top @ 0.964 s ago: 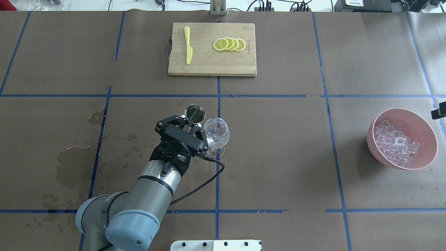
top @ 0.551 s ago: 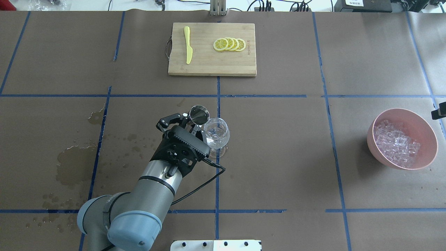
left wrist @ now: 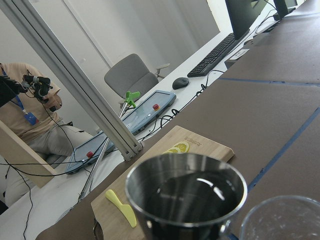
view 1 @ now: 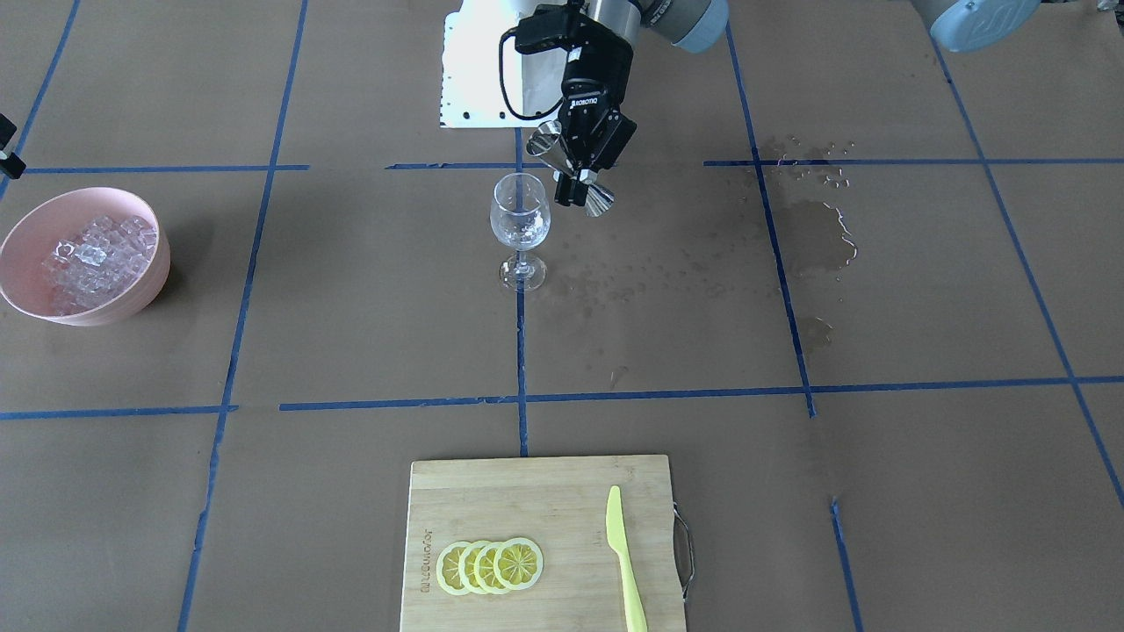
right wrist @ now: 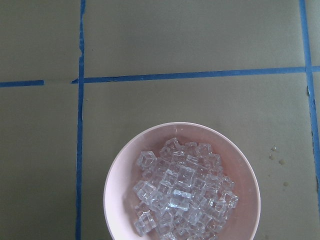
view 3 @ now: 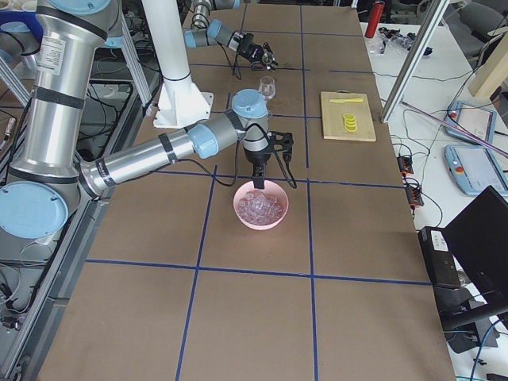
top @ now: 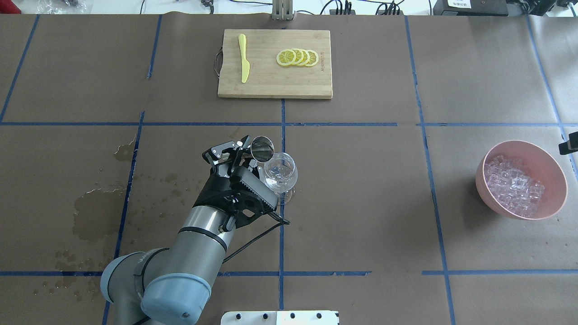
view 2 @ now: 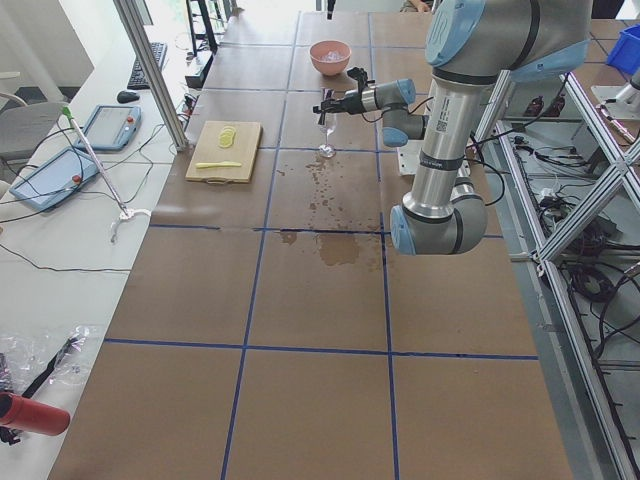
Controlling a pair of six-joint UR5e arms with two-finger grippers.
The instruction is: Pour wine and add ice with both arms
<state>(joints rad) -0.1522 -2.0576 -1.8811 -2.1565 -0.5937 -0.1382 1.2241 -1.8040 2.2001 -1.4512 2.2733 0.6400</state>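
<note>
Although the wine [left wrist: 192,192] is barely made out, a dark glossy surface with a bright glint is seen inside the steel jigger [left wrist: 170,234] in the left wrist view. Whether any liquid lies in the wine glass [top: 281,170] cannot be told.

The jigger is clamped at its narrow waist by the left gripper [top: 246,157], whose fingers are closed tight onto it. It is tipped so that its upper mouth is leaned toward the glass's rim, just beside it. The glass is stood upright on the brown paper, on a blue tape line near the table's middle.

The ice [top: 512,184] is heaped as small clear cubes in a pink bowl [top: 553,169], which is set well apart from the glass on the robot's right side. The right gripper [view 3: 262,171] is held over the bowl and pointed downward; how far its fingers are parted cannot be told.

Toward the table's far edge, a bamboo cutting board [top: 275,83] is laid flat. An overlapping row of lemon slices [top: 298,57] and a yellow knife [top: 244,58] are carried on it. Dark wet stains [top: 92,212] are spread over the paper on the robot's left.
</note>
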